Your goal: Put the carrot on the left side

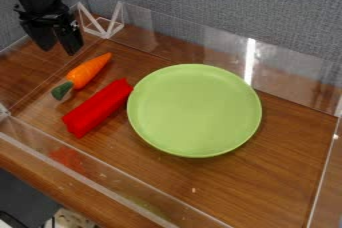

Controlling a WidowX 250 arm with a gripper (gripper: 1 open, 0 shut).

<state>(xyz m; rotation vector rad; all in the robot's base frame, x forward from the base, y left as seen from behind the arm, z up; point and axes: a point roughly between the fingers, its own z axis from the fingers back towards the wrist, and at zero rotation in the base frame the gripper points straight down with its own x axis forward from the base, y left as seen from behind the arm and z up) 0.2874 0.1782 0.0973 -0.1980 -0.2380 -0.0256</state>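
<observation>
The carrot, small, orange and tapered with a dark green stem end, lies on the wooden table at the left, pointing up and to the right. My black gripper hangs above and behind it at the far left. Its two fingers stand apart, open, with nothing between them. It is not touching the carrot.
A longer red block lies just in front of the carrot. A light green plate sits in the middle. Clear acrylic walls ring the table. A white wire stand is at the back left.
</observation>
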